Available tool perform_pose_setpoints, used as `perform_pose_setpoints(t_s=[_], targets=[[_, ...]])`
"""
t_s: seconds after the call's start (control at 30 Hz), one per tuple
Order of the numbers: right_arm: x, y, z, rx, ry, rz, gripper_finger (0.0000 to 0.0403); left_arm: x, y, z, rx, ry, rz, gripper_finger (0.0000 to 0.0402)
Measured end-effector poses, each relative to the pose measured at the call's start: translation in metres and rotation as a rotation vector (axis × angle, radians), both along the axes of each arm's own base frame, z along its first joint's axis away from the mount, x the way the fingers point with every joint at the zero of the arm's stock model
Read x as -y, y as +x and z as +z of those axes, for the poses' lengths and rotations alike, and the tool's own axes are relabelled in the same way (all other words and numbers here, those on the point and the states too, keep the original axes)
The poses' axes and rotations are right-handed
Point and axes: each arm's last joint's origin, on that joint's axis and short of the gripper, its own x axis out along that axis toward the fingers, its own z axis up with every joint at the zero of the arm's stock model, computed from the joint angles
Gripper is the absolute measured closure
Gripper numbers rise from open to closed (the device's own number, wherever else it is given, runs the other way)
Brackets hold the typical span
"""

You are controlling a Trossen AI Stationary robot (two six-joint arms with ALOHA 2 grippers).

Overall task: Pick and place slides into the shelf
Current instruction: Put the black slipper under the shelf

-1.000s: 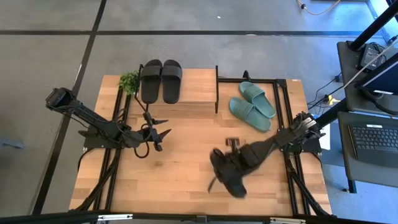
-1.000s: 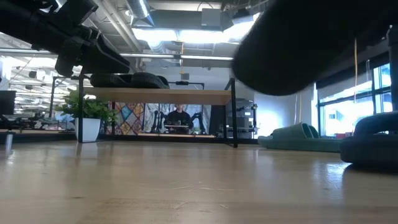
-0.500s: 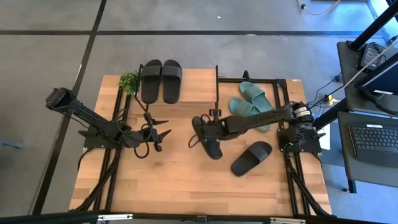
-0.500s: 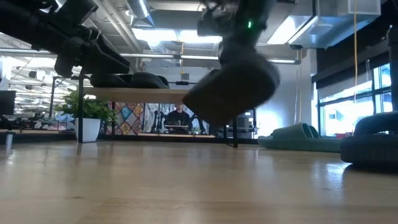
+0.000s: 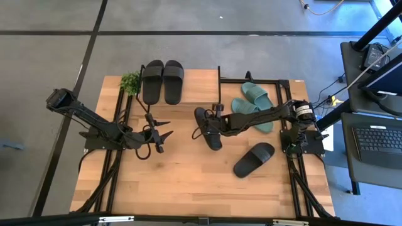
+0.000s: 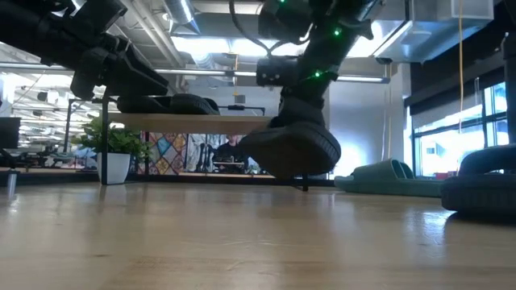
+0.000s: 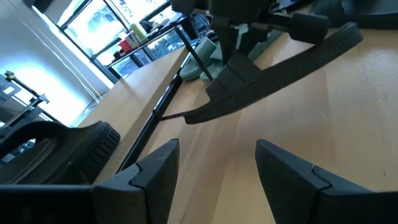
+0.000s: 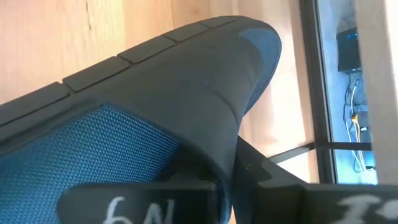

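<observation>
While my right gripper (image 5: pixel 212 125) was clenched on a black slide (image 5: pixel 208 127), I held that slide in the air just in front of the shelf (image 5: pixel 200 88), near its front right post. Seen from table height, the slide (image 6: pixel 292 148) hung clear of the table (image 6: pixel 242 242), its sole tilted, with the shelf's wooden board (image 6: pixel 201 123) behind it. Through my right wrist camera the slide's ribbed strap (image 8: pixel 168 81) filled nearly everything, but my own fingers could be made out along the bottom.

My left gripper (image 5: pixel 162 133) waited in front of the shelf's left half, over bare tabletop, its fingers (image 7: pixel 155 177) spread apart and grasping nothing.

Two black slides (image 5: pixel 162 80) lay side by side on top of the shelf, toward its left end. Two teal-green slides (image 5: pixel 254 105) rested on the table just to the right of the shelf, one touching the other. Another black slide (image 5: pixel 254 159) lay flat on the table, well in front of the shelf and off to its right. A small potted plant (image 5: pixel 130 81) stood at the shelf's left end
</observation>
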Motion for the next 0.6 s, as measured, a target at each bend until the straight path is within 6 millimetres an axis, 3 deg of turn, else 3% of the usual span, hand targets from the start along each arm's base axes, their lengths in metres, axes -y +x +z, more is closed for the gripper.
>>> perform_pose_setpoints(t_s=[0.43, 0.6], targets=[[-0.002, 0.009, -0.037, -0.04, -0.029, 0.034, 0.0389, 0.0, 0.0, 0.0, 0.03, -0.049, 0.014, 0.0198], [-0.002, 0.011, -0.039, -0.032, -0.028, 0.038, 0.0389, 0.0, 0.0, 0.0, 0.072, -0.13, 0.02, 0.0198]])
